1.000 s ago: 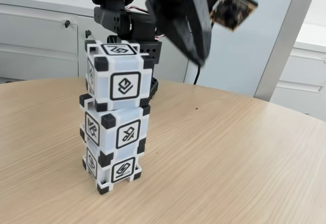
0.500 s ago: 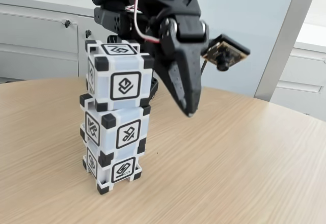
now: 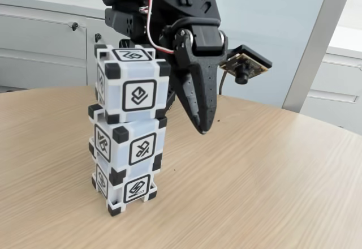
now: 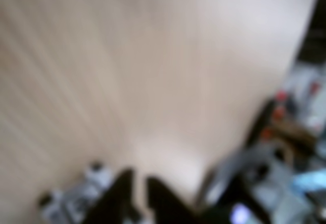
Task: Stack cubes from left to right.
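Three see-through white plastic cubes with black corners (image 3: 129, 127) are standing stacked on the wooden tabletop (image 3: 254, 175). The black tool (image 3: 202, 125) is hanging just right of them, holding nothing, its fingers squeezed narrow.

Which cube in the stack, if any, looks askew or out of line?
The top cube sits slightly offset on the middle cube, which is lined up with the bottom cube. The gripper hangs beside the stack, apart from it.

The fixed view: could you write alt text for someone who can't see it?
Three translucent white plastic cubes with black corners and glyph symbols stand stacked in a slightly uneven tower on a light wooden table. To the tower's right a black robot arm's pointed gripper hangs above the table, fingers together, holding nothing. White cabinets stand behind.
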You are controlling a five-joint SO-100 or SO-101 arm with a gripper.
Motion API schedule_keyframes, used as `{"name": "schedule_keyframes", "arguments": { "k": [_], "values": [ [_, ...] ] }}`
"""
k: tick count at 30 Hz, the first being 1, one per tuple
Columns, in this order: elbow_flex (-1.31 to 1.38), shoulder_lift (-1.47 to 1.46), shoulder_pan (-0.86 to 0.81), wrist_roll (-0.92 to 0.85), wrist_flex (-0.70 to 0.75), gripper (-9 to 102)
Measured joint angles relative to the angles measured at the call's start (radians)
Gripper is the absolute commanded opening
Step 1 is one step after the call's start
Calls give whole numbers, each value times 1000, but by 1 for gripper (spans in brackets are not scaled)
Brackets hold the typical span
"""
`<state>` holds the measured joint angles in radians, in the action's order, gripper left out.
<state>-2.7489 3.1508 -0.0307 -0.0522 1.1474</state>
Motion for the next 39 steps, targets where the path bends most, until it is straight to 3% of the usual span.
{"name": "schedule_keyframes", "arguments": {
  "k": [15,39],
  "values": [
    [-64,-2,2,100,20,0],
    [-64,2,5,101,20,0]
  ]
}}
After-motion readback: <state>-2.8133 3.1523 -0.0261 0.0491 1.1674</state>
